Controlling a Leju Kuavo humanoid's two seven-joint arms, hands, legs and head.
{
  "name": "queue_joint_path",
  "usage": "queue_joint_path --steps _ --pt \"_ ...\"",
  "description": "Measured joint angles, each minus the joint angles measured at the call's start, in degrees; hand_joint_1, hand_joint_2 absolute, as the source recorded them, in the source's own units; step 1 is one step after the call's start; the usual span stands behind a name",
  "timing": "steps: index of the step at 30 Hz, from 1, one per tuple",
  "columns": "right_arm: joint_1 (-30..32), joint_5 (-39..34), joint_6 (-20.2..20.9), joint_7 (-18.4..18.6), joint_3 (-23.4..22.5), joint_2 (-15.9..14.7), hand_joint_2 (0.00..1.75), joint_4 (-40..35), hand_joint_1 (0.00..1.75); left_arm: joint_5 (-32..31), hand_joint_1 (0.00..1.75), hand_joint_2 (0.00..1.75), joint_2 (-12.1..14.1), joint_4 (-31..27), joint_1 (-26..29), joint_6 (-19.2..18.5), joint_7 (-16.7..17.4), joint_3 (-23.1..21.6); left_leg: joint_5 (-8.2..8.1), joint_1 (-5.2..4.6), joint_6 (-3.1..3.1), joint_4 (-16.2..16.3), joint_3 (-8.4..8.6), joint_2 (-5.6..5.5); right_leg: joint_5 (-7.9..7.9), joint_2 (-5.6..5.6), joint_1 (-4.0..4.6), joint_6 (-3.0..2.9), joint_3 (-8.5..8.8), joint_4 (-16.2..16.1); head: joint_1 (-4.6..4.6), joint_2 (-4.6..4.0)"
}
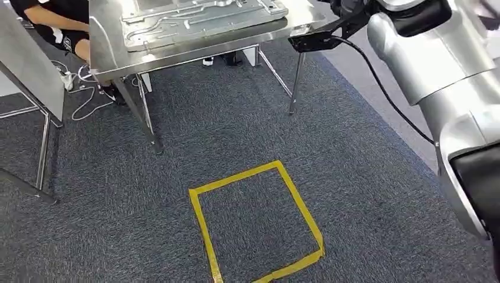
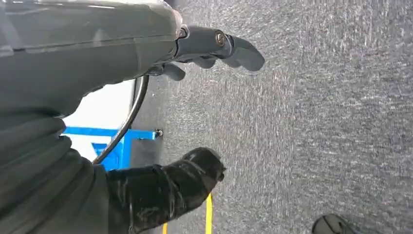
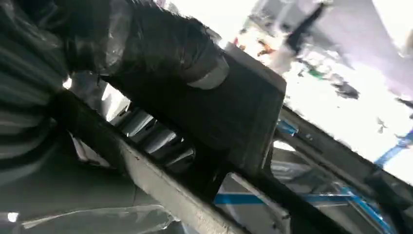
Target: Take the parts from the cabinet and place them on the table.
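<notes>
A steel table (image 1: 112, 56) stands at the far side of the carpet with a large silver pressed metal part (image 1: 200, 17) lying flat on it. My right arm (image 1: 436, 65) is raised at the right, reaching toward the table's near right corner. In the right wrist view my right hand (image 3: 160, 44) grips a dark flat metal part (image 3: 238, 117), the thumb pressed on its face; the fingers are hidden behind it. My left hand (image 2: 204, 102) hangs over the grey carpet, fingers (image 2: 234, 48) and thumb apart, holding nothing.
A yellow tape square (image 1: 253, 224) marks the carpet in front of me. A person (image 1: 53, 23) sits behind the table's left end, with cables on the floor (image 1: 82, 94). Another metal stand (image 1: 41, 147) is at the left.
</notes>
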Motion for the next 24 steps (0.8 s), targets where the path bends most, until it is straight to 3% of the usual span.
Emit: queue_joint_path --steps 2,3,4,6,9,10,12,13,14,15,18,19,22,24 --pt "-0.04 0.02 0.02 0.09 0.00 0.00 1.75 -0.02 1.75 -0.59 0.00 1.75 0.00 -0.20 0.03 0.00 0.00 -0.30 4.60 0.32 -0.20 -9.59 5.20 0.21 -0.49 -0.22 -0.28 0.64 0.03 0.64 -0.02 0.00" --pt "-0.09 0.04 0.00 0.13 0.00 -0.04 1.75 -0.02 1.75 -0.87 0.00 1.75 -0.02 -0.33 0.05 0.04 0.02 -0.48 5.00 0.34 -0.11 -14.00 7.20 0.65 -0.91 -0.49 -0.32 1.14 -0.03 1.09 0.00 0.00" --pt "-0.14 0.20 0.00 0.37 0.00 -0.37 1.75 -0.02 1.75 -1.40 0.00 1.75 -0.02 -0.35 0.09 0.18 0.07 -0.55 4.80 -0.22 0.33 -14.24 7.87 0.57 -1.15 -0.52 0.10 1.56 -0.33 1.51 -0.02 0.00" --pt "-0.01 0.22 0.09 0.79 0.00 -0.59 1.75 -0.07 1.75 -2.10 0.00 1.75 -0.02 -0.50 0.21 0.74 0.33 -0.76 4.75 -0.37 1.07 -14.06 7.55 0.23 -1.15 -0.66 0.07 1.99 -0.29 1.37 0.02 0.00" --pt "-0.01 0.22 0.28 1.05 0.00 -1.01 1.75 -0.48 1.75 -2.43 0.00 1.75 -0.11 -0.96 0.11 0.94 0.46 -1.00 4.97 -0.19 2.32 -14.72 8.15 0.22 -2.19 -0.33 -0.46 2.79 -0.55 2.43 0.02 0.00" --pt "-0.11 0.22 0.28 1.03 0.00 -1.20 1.75 -0.50 1.75 -2.43 0.00 1.75 -0.09 -1.03 0.09 0.96 0.46 -1.11 4.93 -0.24 2.74 -14.73 8.18 0.20 -3.92 -0.29 -0.47 2.81 -1.78 5.07 0.00 0.00" --pt "0.04 0.26 0.35 1.05 0.00 -1.64 1.75 -0.50 1.75 -2.45 0.00 1.75 -0.09 -1.36 0.09 0.98 0.46 -1.40 4.83 -0.44 3.10 -14.73 8.23 0.05 -8.04 -0.02 -0.43 2.97 -6.57 14.68 0.00 0.00" --pt "0.29 0.26 0.37 1.05 0.00 -1.77 1.75 -0.50 1.75 -2.47 0.00 1.75 -0.09 -1.38 0.12 0.98 0.48 -1.51 4.77 -0.54 3.20 -14.69 8.23 -0.06 -8.95 0.05 -0.43 2.99 -8.63 18.25 0.00 0.00" --pt "0.52 0.26 0.44 1.05 0.00 -1.81 1.75 -0.50 1.75 -2.49 0.00 1.75 -0.09 -1.38 0.12 0.98 0.48 -1.55 4.72 -0.62 3.24 -14.64 8.27 -0.12 -8.74 0.07 -0.41 2.94 -9.56 19.52 0.00 0.00" --pt "0.75 0.26 0.48 1.03 0.00 -1.95 1.75 -0.50 1.75 -2.49 0.00 1.75 -0.11 -1.38 0.12 0.98 0.50 -1.57 4.65 -0.71 3.26 -14.61 8.40 -0.24 -6.89 0.08 -0.40 2.75 -9.20 17.95 0.00 0.00" --pt "0.49 0.26 0.42 1.05 0.00 -1.99 1.75 -0.63 1.75 -2.49 0.00 1.75 -0.39 -1.38 0.10 0.96 0.55 -1.77 4.29 -0.77 3.06 -14.53 8.83 -0.48 0.71 0.25 -0.09 1.75 -2.69 3.53 0.00 0.00" --pt "0.30 0.26 0.37 1.03 0.00 -1.99 1.75 -0.74 1.75 -2.49 0.00 1.75 -0.44 -1.38 0.08 0.96 0.57 -1.79 4.16 -1.13 2.80 -14.34 8.61 -0.53 -0.14 0.34 0.38 1.64 -1.62 1.98 0.00 0.00" --pt "0.32 0.28 0.42 1.03 0.00 -1.99 1.75 -0.94 1.75 -2.49 0.00 1.75 -0.46 -1.38 0.11 0.96 0.57 -1.86 4.44 -0.81 1.97 -14.70 8.64 -0.60 0.01 0.32 0.65 1.36 -1.84 1.77 0.00 0.00" --pt "0.29 0.28 0.39 1.01 0.00 -1.86 1.75 -1.18 1.75 -2.49 0.00 1.75 -0.48 -1.38 0.10 0.94 0.55 -1.86 3.63 -0.82 1.47 -13.91 8.34 -0.49 0.56 -0.01 0.03 0.66 -1.21 0.66 0.00 0.00"
